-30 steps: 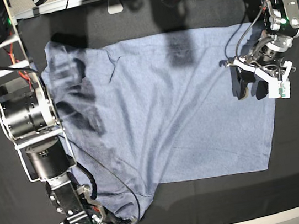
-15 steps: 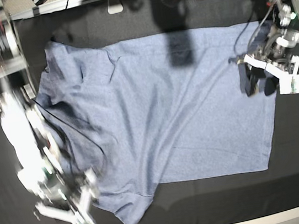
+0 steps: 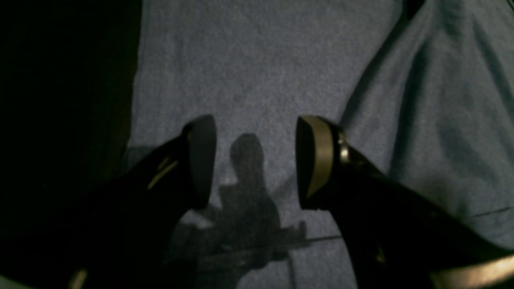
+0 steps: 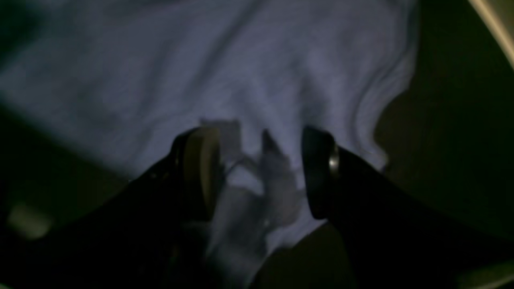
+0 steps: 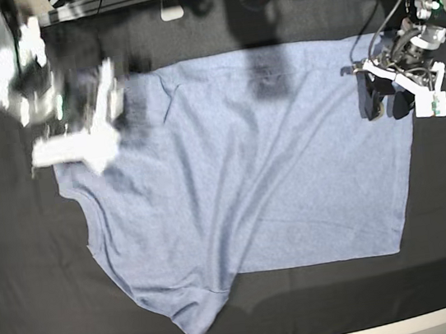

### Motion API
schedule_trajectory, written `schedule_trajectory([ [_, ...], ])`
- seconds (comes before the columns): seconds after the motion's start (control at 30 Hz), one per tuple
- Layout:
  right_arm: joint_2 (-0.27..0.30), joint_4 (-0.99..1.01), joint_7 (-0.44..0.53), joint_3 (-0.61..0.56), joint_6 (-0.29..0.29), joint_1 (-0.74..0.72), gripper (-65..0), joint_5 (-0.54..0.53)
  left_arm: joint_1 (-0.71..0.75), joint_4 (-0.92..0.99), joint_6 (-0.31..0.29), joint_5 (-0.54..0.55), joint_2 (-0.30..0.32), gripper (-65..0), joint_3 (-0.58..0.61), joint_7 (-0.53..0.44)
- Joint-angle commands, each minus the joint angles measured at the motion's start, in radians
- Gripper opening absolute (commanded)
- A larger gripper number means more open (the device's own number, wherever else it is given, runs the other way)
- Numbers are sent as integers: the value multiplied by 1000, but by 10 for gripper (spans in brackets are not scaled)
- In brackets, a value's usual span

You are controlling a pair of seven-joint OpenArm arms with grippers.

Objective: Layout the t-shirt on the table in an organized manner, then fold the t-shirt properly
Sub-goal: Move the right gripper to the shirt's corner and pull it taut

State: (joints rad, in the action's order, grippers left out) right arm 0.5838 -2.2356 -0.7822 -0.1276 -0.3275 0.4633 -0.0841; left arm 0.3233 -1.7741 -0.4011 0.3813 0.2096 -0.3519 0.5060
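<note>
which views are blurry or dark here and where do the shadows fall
Base view: the right gripper is smeared by motion blur; the t-shirt is sharp, with a dark shadow near its top edge. Right wrist view: dim and soft all over. Left wrist view: dark but sharper, the open left gripper casting a shadow on the cloth.

The t-shirt (image 5: 249, 172) lies spread across the middle of the table (image 5: 21, 270), one sleeve reaching toward the near edge in the base view and bare table all around it. The left gripper (image 5: 386, 101) hangs over the shirt's right-hand edge in that view, its jaws apart above flat cloth, with bare table to one side of them and a raised fold to the other in the left wrist view. The right gripper (image 5: 85, 128) is over the shirt's far left corner, jaws apart above rumpled cloth close to the shirt's edge.
</note>
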Motion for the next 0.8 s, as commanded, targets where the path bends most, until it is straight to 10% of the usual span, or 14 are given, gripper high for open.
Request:
schedule_trajectory([
  [0.0, 12, -24, 17, 5, -10, 40, -347, 27, -5, -19, -4, 13, 9, -360, -3, -24],
  [0.37, 129, 74, 69, -26, -6, 213, -390, 249, -5, -19, -4, 13, 10, -360, -3, -27],
  [0.77, 128, 218, 75, -188, 27, 114, -390, 355, -5, -19, -4, 13, 10, -360, -3, -28],
])
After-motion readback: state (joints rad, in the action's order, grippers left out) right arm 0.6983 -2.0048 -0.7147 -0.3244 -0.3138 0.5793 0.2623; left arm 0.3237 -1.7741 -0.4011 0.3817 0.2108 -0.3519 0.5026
